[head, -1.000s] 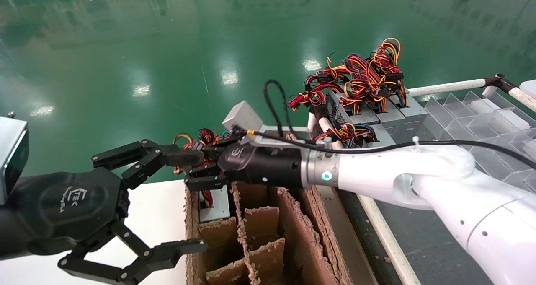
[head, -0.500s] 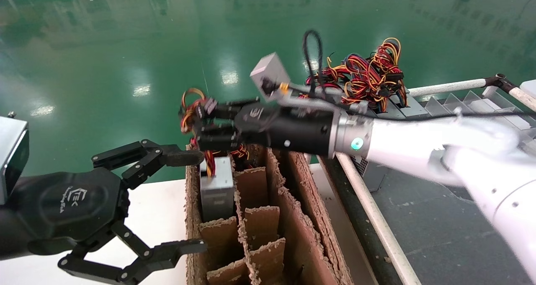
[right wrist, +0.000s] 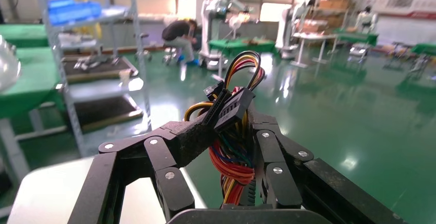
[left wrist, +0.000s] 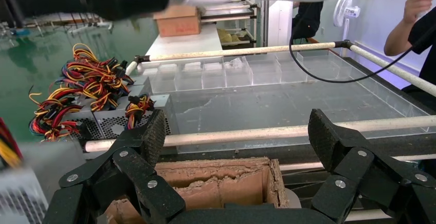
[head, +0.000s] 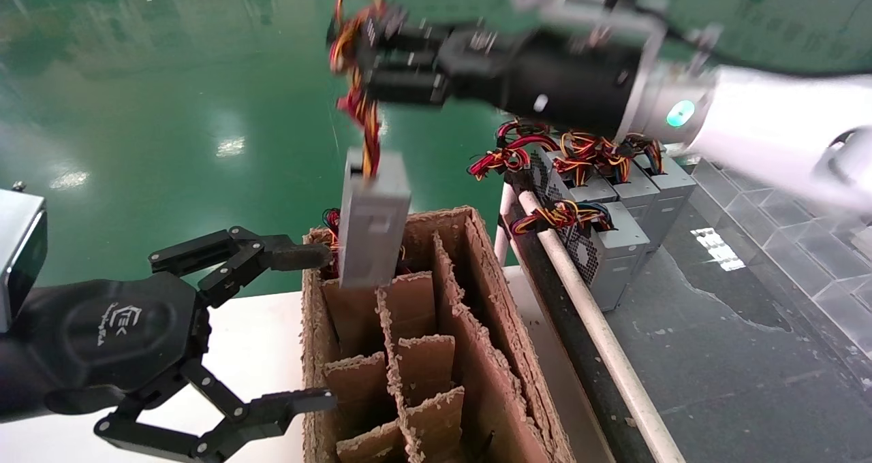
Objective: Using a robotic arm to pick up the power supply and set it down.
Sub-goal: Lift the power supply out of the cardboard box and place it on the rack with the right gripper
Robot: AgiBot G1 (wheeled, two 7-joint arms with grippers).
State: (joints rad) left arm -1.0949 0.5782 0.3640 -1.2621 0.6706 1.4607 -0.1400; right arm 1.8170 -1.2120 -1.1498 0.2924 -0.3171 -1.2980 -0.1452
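Observation:
My right gripper (head: 371, 61) is high at the top of the head view, shut on the red, yellow and black wire bundle (right wrist: 231, 157) of the power supply (head: 373, 218). The grey metal box hangs upright from those wires, its lower end just above the second cell from the back in the left column of the brown cardboard box (head: 470, 354). In the right wrist view the right gripper (right wrist: 234, 126) pinches the wires just below their black plugs. My left gripper (head: 320, 327) stands open beside the carton's left wall, holding nothing. From the left wrist, the left gripper (left wrist: 237, 136) frames the cardboard box (left wrist: 221, 183).
Several more power supplies (head: 613, 204) with tangled wires stand right of the carton behind a white rail (head: 586, 313). Clear plastic dividers (head: 783, 245) cover the far right. A white table top (head: 259, 340) lies under my left gripper. A person (left wrist: 416, 23) stands beyond the tray.
My right gripper has risen steeply with the wire bundle, pulling the power supply up out of the second cell from the back in the carton's left column. The left arm has not moved.

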